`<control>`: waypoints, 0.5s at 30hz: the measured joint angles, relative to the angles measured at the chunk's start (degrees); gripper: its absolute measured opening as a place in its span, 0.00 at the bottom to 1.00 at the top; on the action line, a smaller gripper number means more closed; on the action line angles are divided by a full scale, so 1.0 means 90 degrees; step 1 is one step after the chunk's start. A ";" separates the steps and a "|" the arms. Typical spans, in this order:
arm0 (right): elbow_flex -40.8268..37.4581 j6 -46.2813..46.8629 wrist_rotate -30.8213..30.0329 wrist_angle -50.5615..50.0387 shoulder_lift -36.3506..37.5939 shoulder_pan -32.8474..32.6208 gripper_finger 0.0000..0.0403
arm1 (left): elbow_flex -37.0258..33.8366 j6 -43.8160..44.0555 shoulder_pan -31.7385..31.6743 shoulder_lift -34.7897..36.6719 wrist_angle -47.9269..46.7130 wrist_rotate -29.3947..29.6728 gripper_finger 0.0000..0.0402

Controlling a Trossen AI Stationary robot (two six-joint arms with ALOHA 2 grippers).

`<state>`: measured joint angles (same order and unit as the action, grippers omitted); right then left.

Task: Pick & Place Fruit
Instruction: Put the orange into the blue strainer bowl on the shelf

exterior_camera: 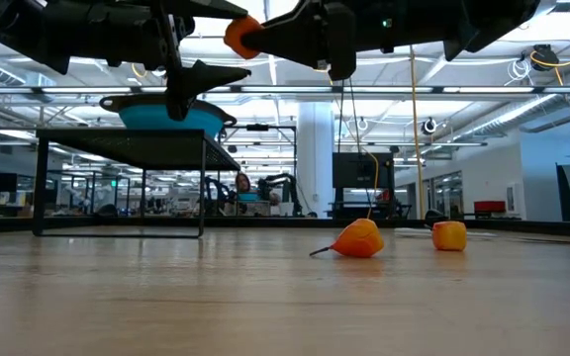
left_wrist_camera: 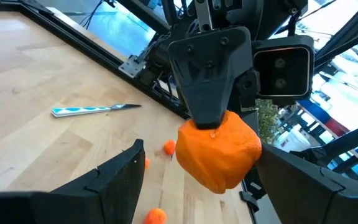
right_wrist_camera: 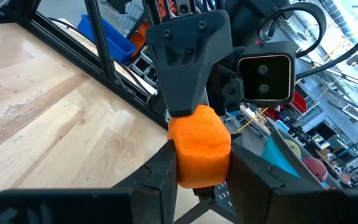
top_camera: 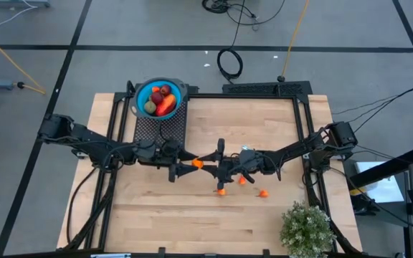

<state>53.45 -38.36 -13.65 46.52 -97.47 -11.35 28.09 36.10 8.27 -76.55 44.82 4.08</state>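
the table (top_camera: 156, 215) is showing pale wood, planked, with a smooth satin finish and visible grain. the right gripper (right_wrist_camera: 197, 168) is looking like matt black plastic, smooth, and the left gripper (left_wrist_camera: 194, 186) the same. the orange fruit (right_wrist_camera: 199, 146) between them is showing a matt, slightly lumpy skin, soft-looking like foam or rubber. the blue bowl (top_camera: 143, 93) is looking like smooth plastic. the rack (exterior_camera: 117, 148) under it is showing dark mesh metal. the utensil (left_wrist_camera: 95, 109) is catching light, glossy. the plant (top_camera: 307, 228) is looking bushy and matt.
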 joint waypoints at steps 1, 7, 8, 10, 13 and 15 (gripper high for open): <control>0.0000 0.0012 0.0000 0.0000 0.0000 0.0002 0.27 | -0.0001 0.0005 0.0000 0.0000 0.0002 0.0014 0.74; 0.0000 0.0066 0.0011 -0.0002 0.0000 0.0002 0.27 | -0.0001 0.0082 0.0000 -0.0002 0.0002 0.0031 0.74; 0.0000 0.0098 0.0020 -0.0002 0.0000 0.0002 0.27 | -0.0001 0.0081 0.0000 -0.0002 0.0002 0.0032 0.73; 0.0000 0.0172 0.0022 -0.0007 0.0000 0.0002 0.27 | -0.0001 0.0063 0.0000 -0.0002 0.0010 0.0032 0.71; 0.0000 0.0183 0.0019 -0.0007 0.0000 0.0002 0.27 | -0.0001 0.0053 0.0000 -0.0005 0.0056 0.0029 0.64; 0.0000 0.0185 0.0017 -0.0014 0.0000 0.0002 0.27 | -0.0001 0.0031 0.0002 -0.0005 0.0065 0.0027 0.59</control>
<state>53.45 -36.69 -13.50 46.40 -97.47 -11.33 28.08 36.38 8.29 -76.60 45.41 4.32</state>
